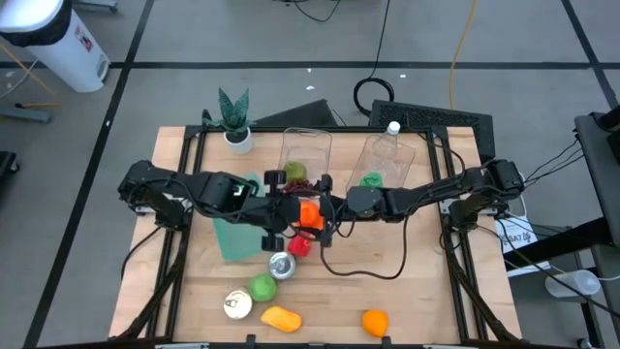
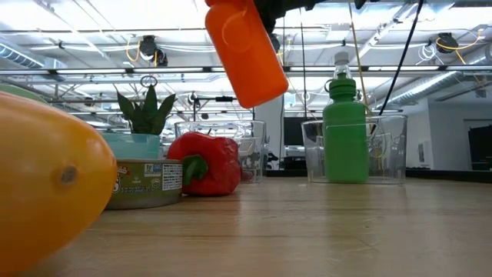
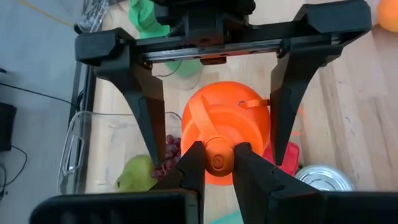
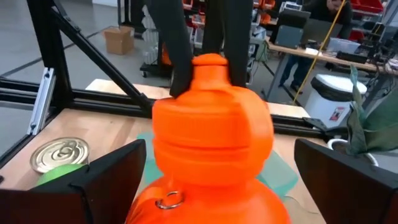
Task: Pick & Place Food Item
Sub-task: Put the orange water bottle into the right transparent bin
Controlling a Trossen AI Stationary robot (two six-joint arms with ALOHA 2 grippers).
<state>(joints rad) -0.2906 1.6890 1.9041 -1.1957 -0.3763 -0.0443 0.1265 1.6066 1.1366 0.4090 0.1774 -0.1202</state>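
At the centre of the high view, the left gripper (image 3: pixel 214 163) is clamped on the cap of the orange plastic bottle (image 1: pixel 309 214), held clear of the table. The right gripper (image 4: pixel 217 180) stands wide around the bottle's body, gripping nothing. It should close squarely on the body before the left gripper releases.

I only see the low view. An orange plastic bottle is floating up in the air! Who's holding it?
Observer: The left gripper pinches the orange plastic bottle by its cap.
Operator: Where's the other arm?
Observer: The right gripper is open, with one finger on each side of the bottle's body.
Operator: What's in the clear plastic box behind the red bell pepper?
Observer: A green pear and dark grapes.
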